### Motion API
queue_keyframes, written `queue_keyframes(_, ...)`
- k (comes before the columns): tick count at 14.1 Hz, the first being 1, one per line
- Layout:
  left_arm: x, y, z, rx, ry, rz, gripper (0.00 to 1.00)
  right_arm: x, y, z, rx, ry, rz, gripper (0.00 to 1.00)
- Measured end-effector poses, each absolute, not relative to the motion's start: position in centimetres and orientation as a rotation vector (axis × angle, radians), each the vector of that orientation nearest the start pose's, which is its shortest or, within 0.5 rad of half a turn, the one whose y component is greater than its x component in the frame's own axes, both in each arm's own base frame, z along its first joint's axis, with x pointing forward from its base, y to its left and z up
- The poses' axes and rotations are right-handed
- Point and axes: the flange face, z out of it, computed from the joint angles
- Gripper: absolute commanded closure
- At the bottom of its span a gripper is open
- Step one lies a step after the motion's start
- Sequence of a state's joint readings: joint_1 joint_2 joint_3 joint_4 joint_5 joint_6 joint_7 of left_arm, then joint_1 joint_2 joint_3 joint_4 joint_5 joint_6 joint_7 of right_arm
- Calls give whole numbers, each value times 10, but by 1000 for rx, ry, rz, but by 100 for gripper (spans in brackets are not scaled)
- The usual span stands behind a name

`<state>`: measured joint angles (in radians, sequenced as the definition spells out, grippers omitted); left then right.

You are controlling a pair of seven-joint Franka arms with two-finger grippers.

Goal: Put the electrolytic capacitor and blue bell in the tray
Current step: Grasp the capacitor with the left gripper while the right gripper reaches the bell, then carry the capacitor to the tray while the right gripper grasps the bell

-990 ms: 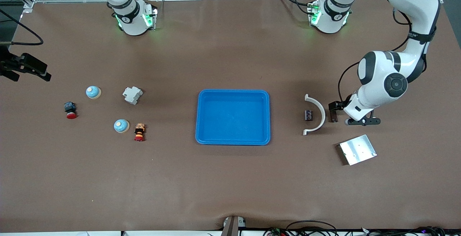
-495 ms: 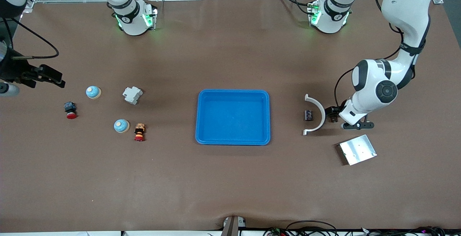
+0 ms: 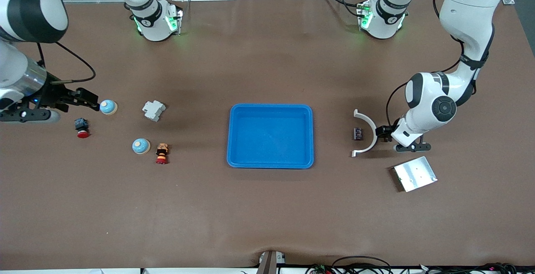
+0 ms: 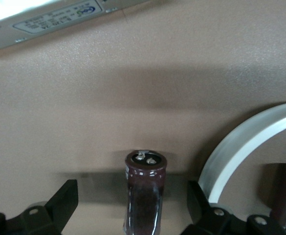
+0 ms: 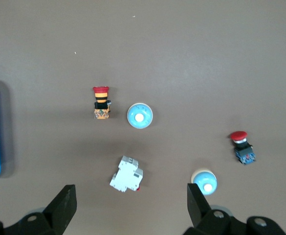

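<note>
Glossy dark cylindrical capacitor [image 4: 144, 193] upright between spread left gripper [image 4: 133, 208] fingers beside curved white bracket [image 3: 365, 133], smooth blue tray [image 3: 271, 136] mid-table (rounded rim), domed blue bell [image 3: 108, 107] under open-fingered right gripper [image 3: 90, 99]

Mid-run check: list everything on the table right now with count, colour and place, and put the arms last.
tray: 1, bright blue, table centre, nothing in it.
blue bells: 2, pale blue domes, toward the right arm's end; one farther from the front camera, one nearer.
capacitor: 1, dark brown, between the left gripper's fingers.
curved bracket: 1, white, toward the left arm's end.
small dark part: 1, inside the bracket's curve.
metal plate: 1, silver, nearer the front camera than the bracket.
push buttons: 2, red-capped; one with black body, one with orange bands beside the nearer bell.
breaker-like block: 1, white.
left gripper: open, astride the capacitor beside the bracket.
right gripper: open, over the table by the farther bell.
</note>
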<state>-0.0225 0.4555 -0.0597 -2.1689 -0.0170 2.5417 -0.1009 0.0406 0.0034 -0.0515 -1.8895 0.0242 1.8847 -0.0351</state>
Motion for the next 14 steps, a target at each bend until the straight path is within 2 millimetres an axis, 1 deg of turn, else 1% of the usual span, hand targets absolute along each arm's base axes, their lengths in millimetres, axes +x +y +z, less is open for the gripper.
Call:
queue_keyframes(1,552,-46,174,-3166,-62,133,59,560,-3,486,-3119,-26,1,0)
queue_keyframes(3,552,-45,175,-3166,-64,131,84,557,-1,464,-3119,-24,-3,0)
queue_keyframes(4,553,-45,175,-3166,-64,129,93,555,-1,456,-3120,-12,-2,0)
queue_keyframes(5,553,-45,175,-3167,-65,127,98,553,1,448,-3120,8,-3,0)
queue_keyframes(6,554,-44,176,-3167,-67,123,100,552,3,440,-3120,16,-3,0)
queue_keyframes(9,555,-44,177,-3166,-91,119,100,546,9,419,-3120,31,-25,0)
queue_keyframes(11,557,-45,179,-3166,-109,105,100,541,11,402,-3120,33,-44,0)
queue_keyframes(14,565,-47,193,-3169,-124,58,100,529,15,371,-3119,69,-85,0)
